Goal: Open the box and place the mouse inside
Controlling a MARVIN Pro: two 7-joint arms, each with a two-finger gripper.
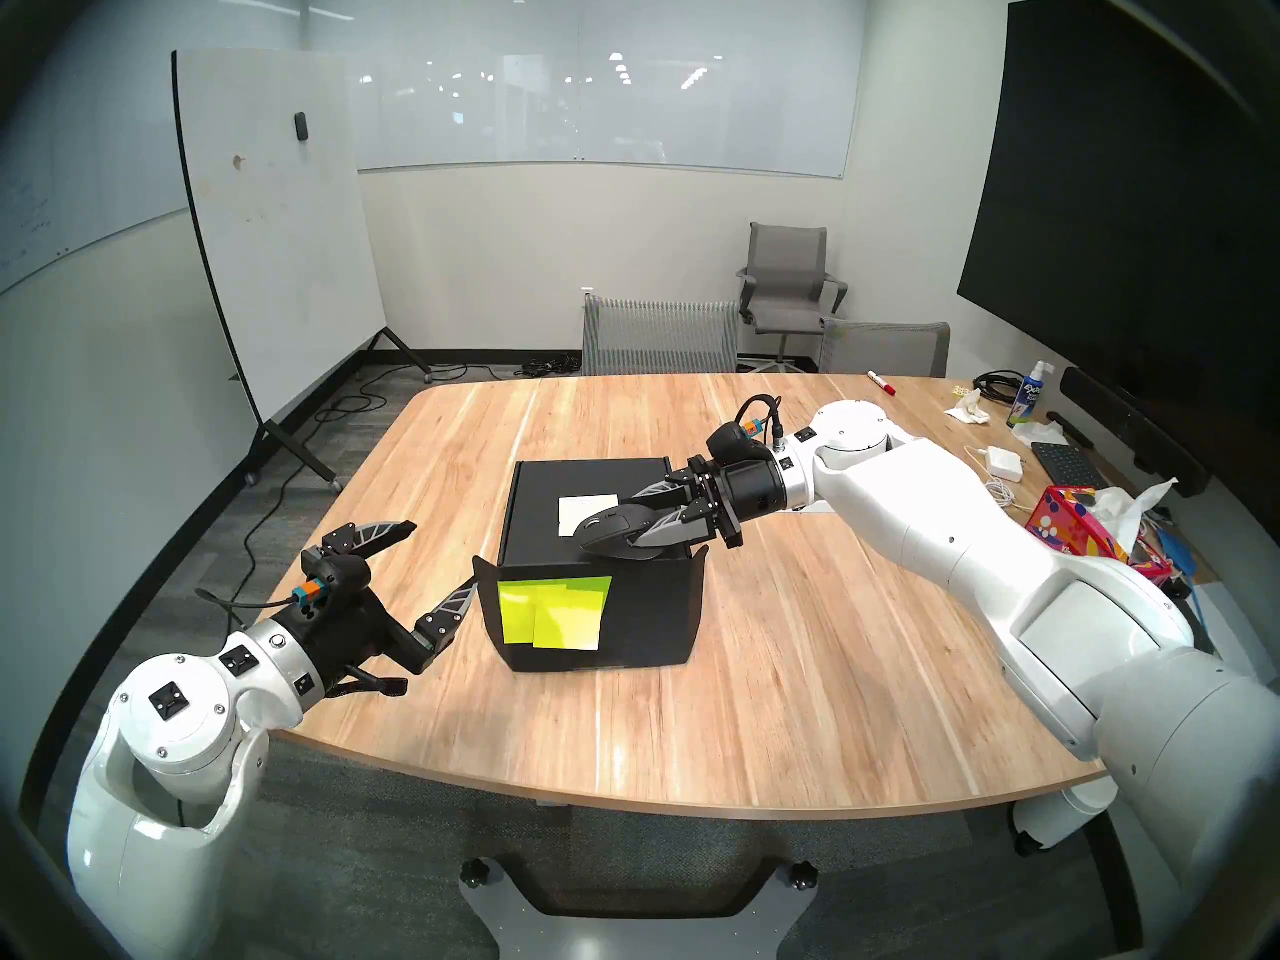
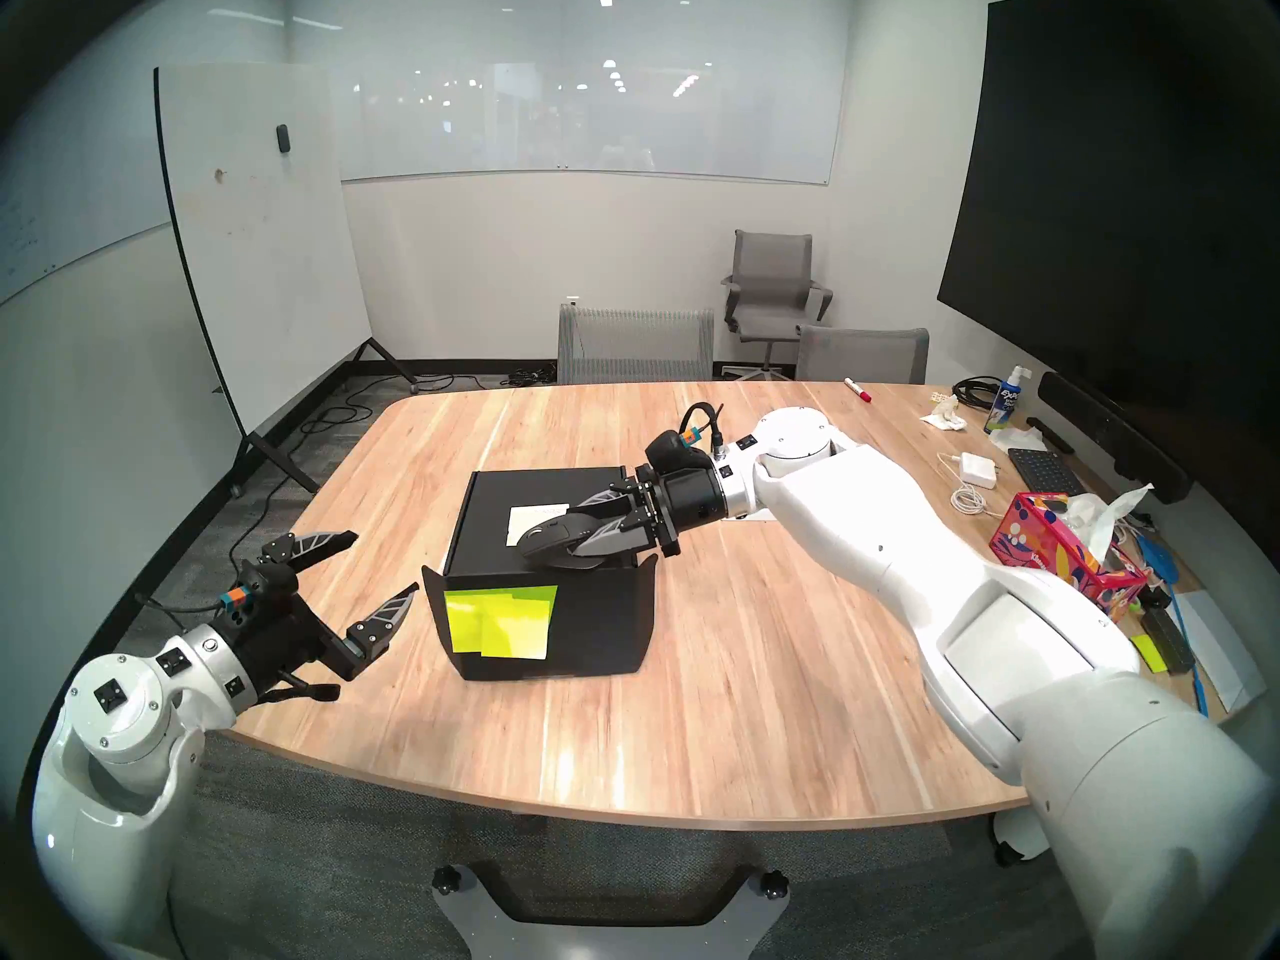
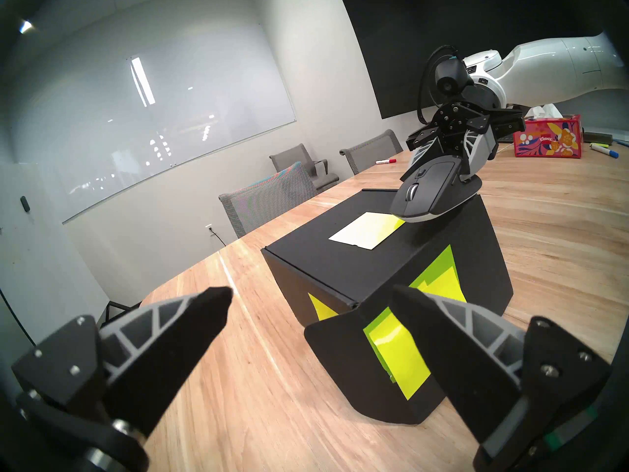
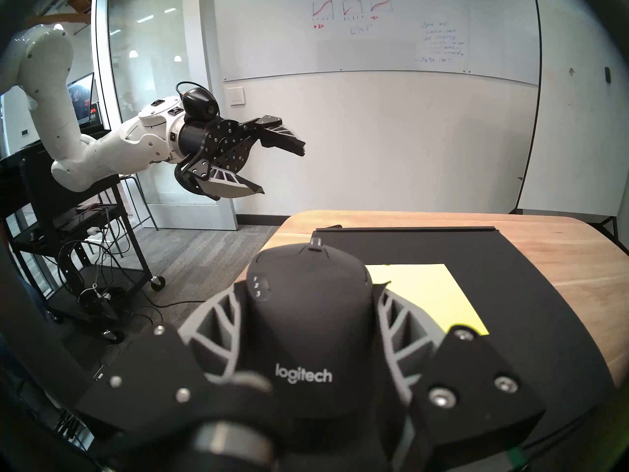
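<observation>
Head stereo left — right claw [image 1: 609, 526] gripping mouse [image 1: 613, 535] over closed box [image 1: 589, 494], left claw [image 1: 443, 553] open beside its edge.

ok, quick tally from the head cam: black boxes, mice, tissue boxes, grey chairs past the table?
black box: 1
mouse: 1, held in the right gripper
tissue box: 1
grey chairs: 3
Total: 6
</observation>
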